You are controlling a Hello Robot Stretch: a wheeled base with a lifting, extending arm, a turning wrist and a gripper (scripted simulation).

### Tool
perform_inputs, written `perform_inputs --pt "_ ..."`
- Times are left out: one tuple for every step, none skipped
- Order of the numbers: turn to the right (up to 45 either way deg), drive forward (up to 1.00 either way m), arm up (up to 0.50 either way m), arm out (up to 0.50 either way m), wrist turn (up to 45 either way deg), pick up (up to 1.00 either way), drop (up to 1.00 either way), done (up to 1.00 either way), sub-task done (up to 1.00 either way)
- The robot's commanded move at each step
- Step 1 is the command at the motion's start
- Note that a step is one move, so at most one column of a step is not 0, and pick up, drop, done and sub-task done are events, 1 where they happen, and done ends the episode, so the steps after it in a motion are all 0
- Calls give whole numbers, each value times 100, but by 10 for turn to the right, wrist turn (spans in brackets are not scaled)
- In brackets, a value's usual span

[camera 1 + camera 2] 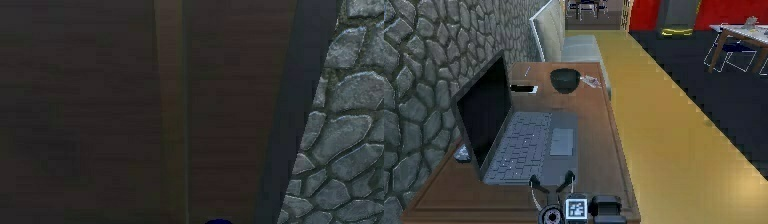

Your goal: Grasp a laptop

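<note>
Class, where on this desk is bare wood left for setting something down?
Free: the strip between laptop and the floor-side edge of the desk; the near corner by the stone wall. Crowded: far end, around the bowl.

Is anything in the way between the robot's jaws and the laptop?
No, nothing visible. The jaws show right by the laptop's front edge. The dark bowl stands farther off, beyond the laptop.

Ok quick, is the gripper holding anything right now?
Gripper: near the laptop's front edge on the desk; it holds nothing.
</note>
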Motion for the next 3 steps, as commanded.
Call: perform_inputs --pt "0 0 0 0 0 100 0 0 0" --pt "0 0 10 0 0 0 0 0 0" --pt "0 0 0 0 0 0 0 100 0"
